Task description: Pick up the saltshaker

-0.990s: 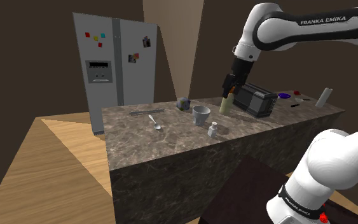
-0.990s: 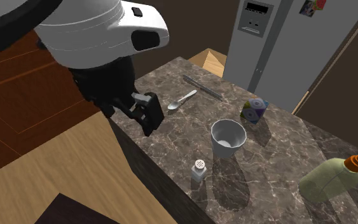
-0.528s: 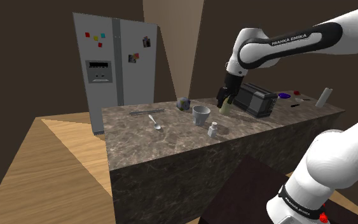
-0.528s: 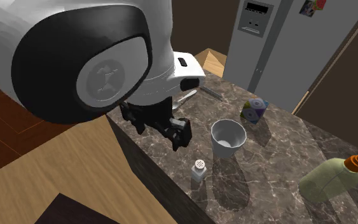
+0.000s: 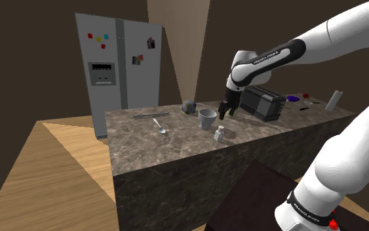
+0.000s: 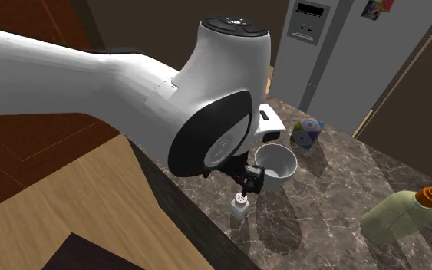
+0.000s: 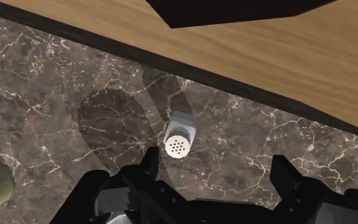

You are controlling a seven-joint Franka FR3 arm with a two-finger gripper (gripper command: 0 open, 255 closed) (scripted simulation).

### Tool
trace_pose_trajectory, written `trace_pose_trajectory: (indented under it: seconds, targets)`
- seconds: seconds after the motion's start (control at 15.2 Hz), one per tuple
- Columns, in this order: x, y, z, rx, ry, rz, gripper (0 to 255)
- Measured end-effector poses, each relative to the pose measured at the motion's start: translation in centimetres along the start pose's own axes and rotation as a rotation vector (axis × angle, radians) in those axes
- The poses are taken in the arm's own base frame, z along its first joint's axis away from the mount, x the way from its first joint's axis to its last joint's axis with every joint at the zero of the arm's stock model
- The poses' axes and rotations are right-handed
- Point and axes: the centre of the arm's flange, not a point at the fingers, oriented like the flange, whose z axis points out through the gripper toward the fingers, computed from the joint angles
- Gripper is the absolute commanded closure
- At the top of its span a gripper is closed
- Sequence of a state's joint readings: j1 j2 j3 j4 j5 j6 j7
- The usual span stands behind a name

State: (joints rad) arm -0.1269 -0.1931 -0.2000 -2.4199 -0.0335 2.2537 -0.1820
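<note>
Hovering above the saltshaker (image 7: 179, 141), the end effector (image 7: 214, 162) is released, fingers (image 7: 147, 168) spread to straddle it. The saltshaker stands upright by the near edge of the tabletop (image 7: 56, 95), off-centre toward one finger.

The claw (image 5: 223, 115) has descended to just above the saltshaker (image 5: 219, 134).

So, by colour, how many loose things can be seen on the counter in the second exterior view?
White: 2, the saltshaker and the cup.
Green: 1, the bottle with an orange pump.
Multicoloured: 1, the patterned object.
Total: 4.
</note>
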Motion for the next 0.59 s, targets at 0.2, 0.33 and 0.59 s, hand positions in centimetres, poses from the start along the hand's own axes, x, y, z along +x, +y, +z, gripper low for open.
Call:
trace_pose_trajectory:
  seconds: [0.2,0.33,0.59]
  targets:
    - [1.2,1.7,3.5,-0.002,-0.013,0.007,0]
    - [1.9,3.0,5.2,-0.004,-0.021,0.011,0]
    - [2.3,3.4,7.6,-0.005,-0.025,0.012,0]
